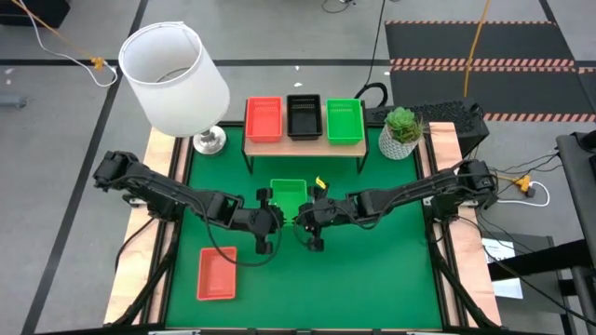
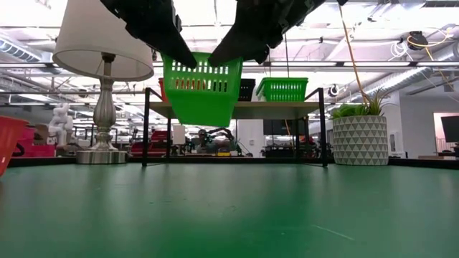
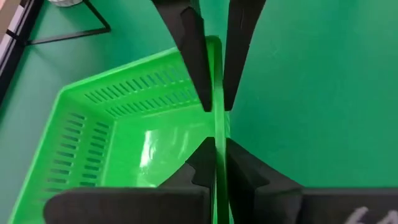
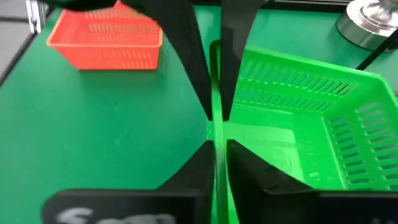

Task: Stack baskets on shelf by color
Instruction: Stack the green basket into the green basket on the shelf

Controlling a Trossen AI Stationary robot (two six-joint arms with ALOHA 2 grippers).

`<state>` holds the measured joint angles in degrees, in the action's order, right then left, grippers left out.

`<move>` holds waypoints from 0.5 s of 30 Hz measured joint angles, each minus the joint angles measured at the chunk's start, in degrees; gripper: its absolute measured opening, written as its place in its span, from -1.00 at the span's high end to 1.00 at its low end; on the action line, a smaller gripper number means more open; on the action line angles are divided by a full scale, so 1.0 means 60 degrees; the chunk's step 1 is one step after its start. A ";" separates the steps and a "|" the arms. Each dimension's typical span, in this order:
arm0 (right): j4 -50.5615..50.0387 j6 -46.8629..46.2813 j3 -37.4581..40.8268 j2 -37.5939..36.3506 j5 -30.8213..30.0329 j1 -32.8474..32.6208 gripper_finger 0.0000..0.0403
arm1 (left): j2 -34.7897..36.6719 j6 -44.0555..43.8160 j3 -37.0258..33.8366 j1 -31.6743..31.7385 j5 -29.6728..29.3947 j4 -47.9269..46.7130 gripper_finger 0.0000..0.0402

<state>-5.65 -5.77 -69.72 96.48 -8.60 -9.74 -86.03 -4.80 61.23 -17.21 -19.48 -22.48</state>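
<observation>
- An orange-red basket is seen lying near-left on the counter.
- A green basket, raised before the shelf, is grasped by the left gripper, jaws clenched on its near rim.
- Its near rim is also pinched by the right gripper.

Setting: robotics lab or test hall, not a home. Evidence:
- Two dark robot arms mounted at a green-topped counter with light wooden side rails.
- Grey hard floor around the rig, marked with dark lines; black mat with striped hazard edging.
- Loose cables, one orange, running across the floor.
- Low view: open industrial ceiling with strip lights and exposed ducting, equipment and screens beyond.
- Staged props: a white-shaded lamp and a potted plant.
</observation>
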 joint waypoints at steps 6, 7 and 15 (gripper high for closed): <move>-0.0025 0.0261 0.0004 -0.0002 -0.0075 0.0004 0.96 | 0.0001 -0.0029 0.0000 0.0000 -0.0009 0.0076 0.94; -0.0025 0.0261 0.0004 -0.0002 -0.0157 0.0000 0.95 | 0.0001 -0.0029 0.0000 0.0004 -0.0012 0.0076 0.95; -0.0076 0.0330 0.0008 -0.0053 -0.0262 0.0000 0.97 | 0.0016 -0.0309 0.0018 -0.0111 -0.0035 0.0346 0.42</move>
<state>-6.11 -3.79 -69.67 96.16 -10.17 -9.74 -85.93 -6.65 61.34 -17.88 -19.69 -20.41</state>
